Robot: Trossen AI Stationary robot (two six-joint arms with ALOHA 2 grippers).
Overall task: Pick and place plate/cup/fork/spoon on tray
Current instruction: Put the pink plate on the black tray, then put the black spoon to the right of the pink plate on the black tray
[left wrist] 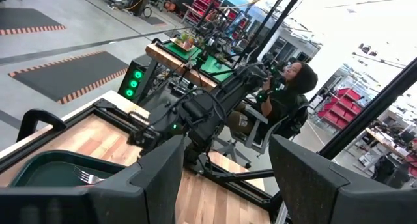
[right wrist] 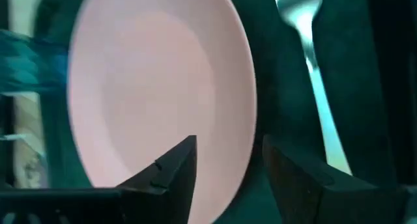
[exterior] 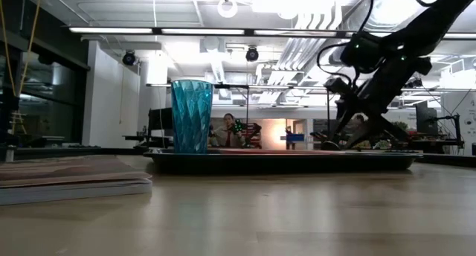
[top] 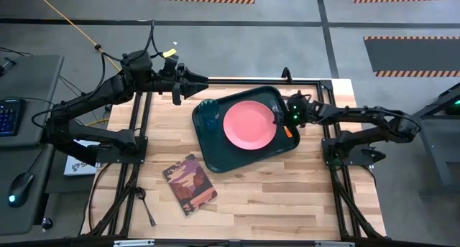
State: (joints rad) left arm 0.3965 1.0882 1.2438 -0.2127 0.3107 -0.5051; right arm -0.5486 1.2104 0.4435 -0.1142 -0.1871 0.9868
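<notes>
The dark green tray lies mid-table. On it rest the salmon-pink plate, the teal cup standing upright at its left end, and the orange-handled fork lying flat by the plate's right edge. My right gripper is open and empty just above the plate's right rim; the fork's tines lie beside it. The dark spoon lies at the table's near left. My left gripper is open and empty, raised near the table's far edge.
A book with a maroon patterned cover lies flat near the table's front, left of centre; it also shows in the low view. A person sits in the room beyond the table. Bare wood lies at the near right.
</notes>
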